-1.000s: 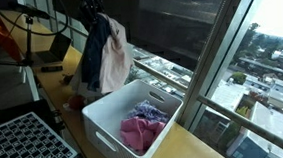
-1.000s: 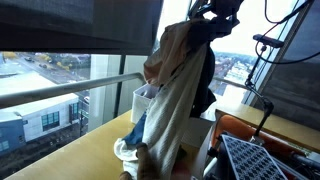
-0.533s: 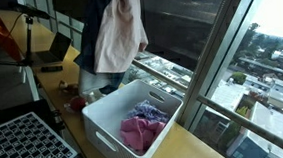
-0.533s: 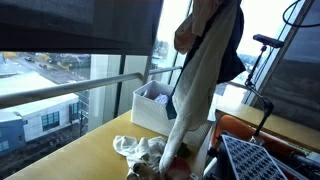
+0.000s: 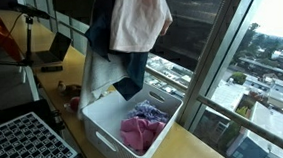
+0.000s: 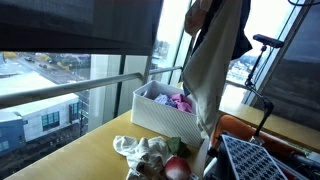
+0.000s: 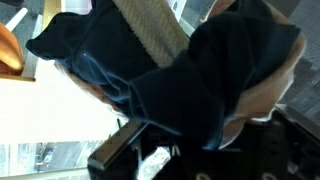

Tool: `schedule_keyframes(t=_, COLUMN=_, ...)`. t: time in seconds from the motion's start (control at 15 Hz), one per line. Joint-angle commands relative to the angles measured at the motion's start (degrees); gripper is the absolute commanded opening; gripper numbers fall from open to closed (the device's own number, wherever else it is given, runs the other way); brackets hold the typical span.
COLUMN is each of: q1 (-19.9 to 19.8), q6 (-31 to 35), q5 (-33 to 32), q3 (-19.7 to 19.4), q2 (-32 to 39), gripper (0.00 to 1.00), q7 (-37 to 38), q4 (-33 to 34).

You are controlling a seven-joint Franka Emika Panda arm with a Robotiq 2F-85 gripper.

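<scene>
A bundle of clothes [image 5: 128, 35], pale pink and dark navy, hangs high over the far left corner of a white bin [image 5: 110, 131] on a wooden table [image 6: 90, 150] beside a window. The claw [image 7: 170, 135] is clamped on the bundle, buried in cloth. Pink garments [image 5: 140, 129] lie in the bin. A crumpled cloth [image 6: 145, 152] lies near it.

A wooden table [image 6: 85, 150] is standing by the window. A white bin [image 5: 120, 126] is sitting on it. A crumpled pale cloth [image 6: 143, 153] and a small red thing [image 6: 176, 168] are lying beside the bin.
</scene>
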Motion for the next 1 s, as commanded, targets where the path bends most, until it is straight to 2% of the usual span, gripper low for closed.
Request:
schedule_keyframes(t=0.0, q1=-1.1, q6=2.9, q5=0.0, q3=-1.0, q2=7.0, gripper=0.0, q7=-2.2, q4=3.3)
schedule_keyframes(t=0.53, q1=-1.5, q6=14.2, q5=2.7, q3=-7.5, q2=25.1, gripper=0.0, q7=-8.7, q4=2.7)
schedule_keyframes(t=0.93, q1=2.8, q6=18.8, q5=5.4, q3=-6.3, q2=29.4, gripper=0.0, q7=-8.2, q4=-3.9)
